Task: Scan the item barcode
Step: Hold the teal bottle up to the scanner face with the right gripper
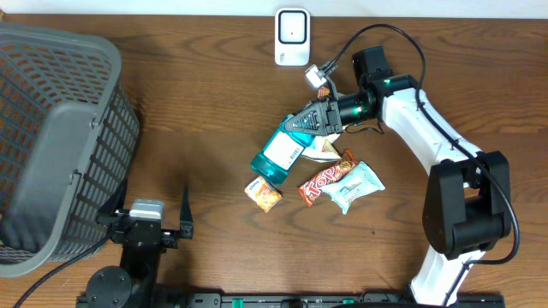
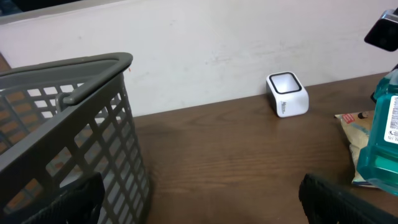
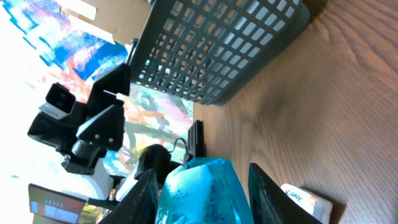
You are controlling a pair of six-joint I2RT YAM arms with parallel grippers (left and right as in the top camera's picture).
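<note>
A clear blue mouthwash bottle [image 1: 281,152] with a white label is held slanted in the air above the pile of snacks in the middle of the table. My right gripper [image 1: 318,120] is shut on its upper end. In the right wrist view the blue bottle [image 3: 202,193] fills the gap between both black fingers [image 3: 144,190]. The white barcode scanner [image 1: 292,36] stands at the table's far edge, beyond the bottle. The left wrist view shows the scanner [image 2: 286,93] by the wall and the bottle [image 2: 384,137] at the right edge. My left gripper [image 1: 147,205] stands open and empty at the front left.
A large grey mesh basket [image 1: 51,128] takes up the left side, close to my left gripper. Under and beside the bottle lie a red snack bar [image 1: 325,181], a light blue packet [image 1: 355,186], a small orange packet [image 1: 264,193] and a pale packet [image 1: 321,150].
</note>
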